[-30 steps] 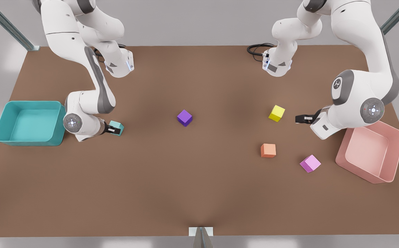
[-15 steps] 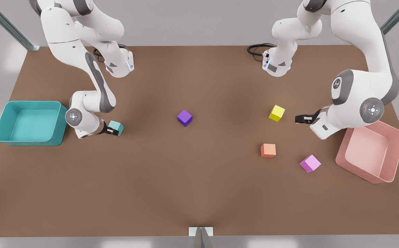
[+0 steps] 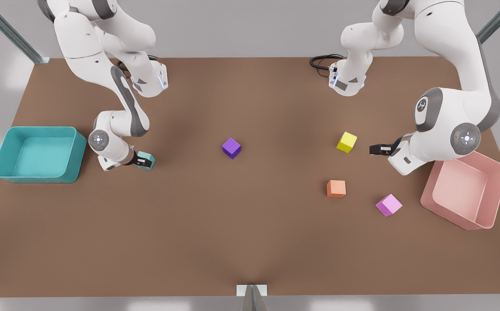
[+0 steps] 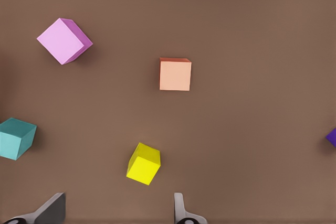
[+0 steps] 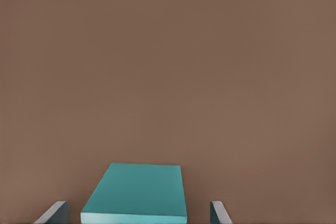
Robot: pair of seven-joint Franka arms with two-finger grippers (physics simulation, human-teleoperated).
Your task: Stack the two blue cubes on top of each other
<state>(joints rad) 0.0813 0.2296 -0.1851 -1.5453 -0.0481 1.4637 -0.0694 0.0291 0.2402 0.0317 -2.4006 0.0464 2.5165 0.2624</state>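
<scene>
Now, start at the working end: your right gripper (image 3: 145,161) stays low over the first teal cube (image 3: 149,157), just beside the teal bin (image 3: 72,166). Its fingers straddle the cube with a gap on each side, so nothing is gripped yet. Over the last second only the wrist has swung round above it; the cube has not budged on the table. That suggests alignment before closing. Farther off, the second teal cube (image 4: 16,138) sits near the yellow cube (image 3: 347,141), where your left gripper (image 3: 376,149) waits, spread wide and empty.
</scene>
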